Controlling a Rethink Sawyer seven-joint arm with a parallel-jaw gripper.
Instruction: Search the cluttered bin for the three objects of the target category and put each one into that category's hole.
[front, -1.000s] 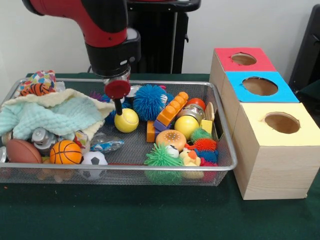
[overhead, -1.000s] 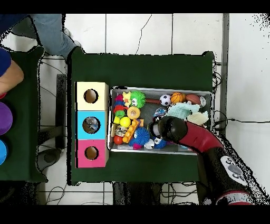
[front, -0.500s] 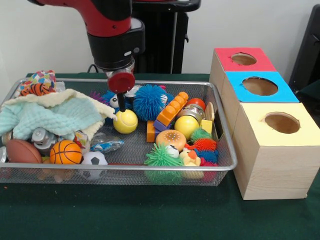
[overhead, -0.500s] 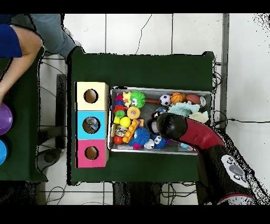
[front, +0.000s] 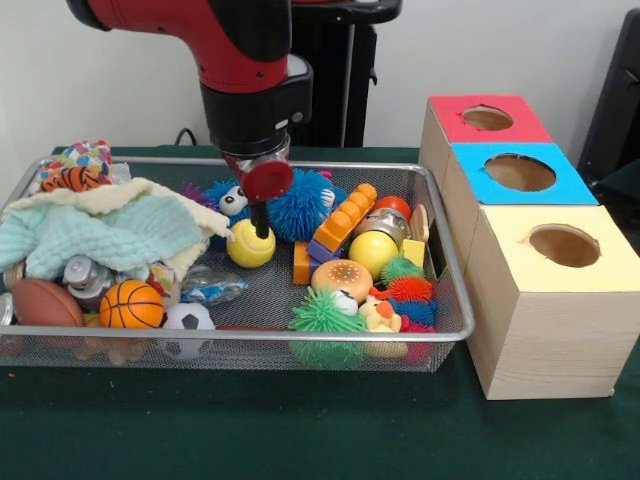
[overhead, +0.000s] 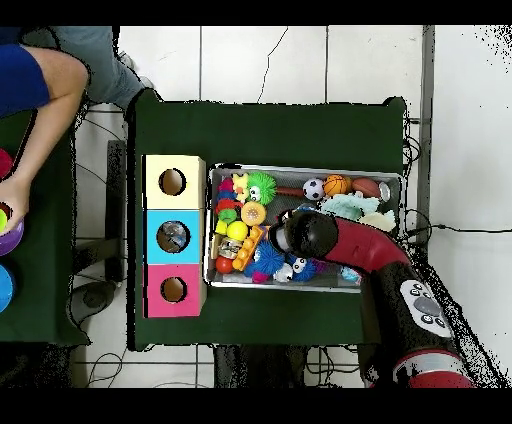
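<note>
On the green desk (front: 300, 430) I see the wire bin (front: 440, 300) beside three wooden boxes: yellow (front: 560, 300), blue (front: 520, 172), red (front: 487, 118). My claw (front: 262, 225) sits right above the yellow tennis ball (front: 250, 245); whether it is wide or narrow I cannot tell

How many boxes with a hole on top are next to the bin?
3, in a row beside the bin: the red box farthest from the camera, the blue box in the middle, and the yellow box nearest. None looks hidden.
</note>
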